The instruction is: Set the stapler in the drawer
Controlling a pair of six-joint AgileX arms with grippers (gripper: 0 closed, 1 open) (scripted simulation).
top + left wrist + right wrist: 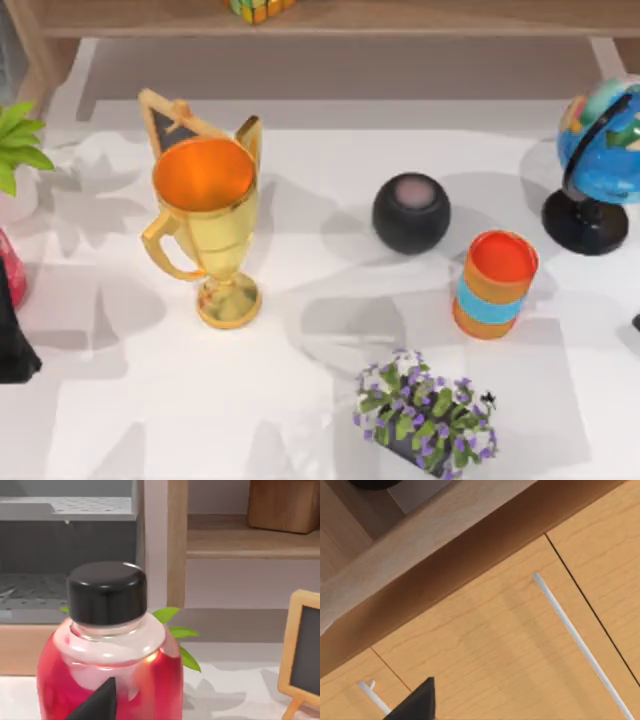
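Our right gripper (416, 704) is up against the wooden cabinet, facing a drawer (485, 650) whose front sits flush with its neighbours, so we judge it closed. A slim silver handle (580, 640) runs along that front, and a second, shorter handle (370, 692) sits on the panel beside it. We cannot tell whether this gripper is wide or narrow. Our left gripper (97, 704) waits at the table's left edge, just beside a red bottle (107, 675) with a black cap (106, 591); its state we cannot tell either. Where the stapler lies we cannot tell from here; possibly it sits outside what the cameras cover.

The step in hand looks to be opening the drawer. To do it well we should:
- centre on the long handle, not the seam between panels
- close around the bar at its middle, so the pull stays even
- draw straight out along the drawer's travel, without twisting

On the table the gold trophy (205, 230) stands well apart, but the black speaker (411, 212) and the orange cup (495, 285) stand close together, leaving little room to reach between them
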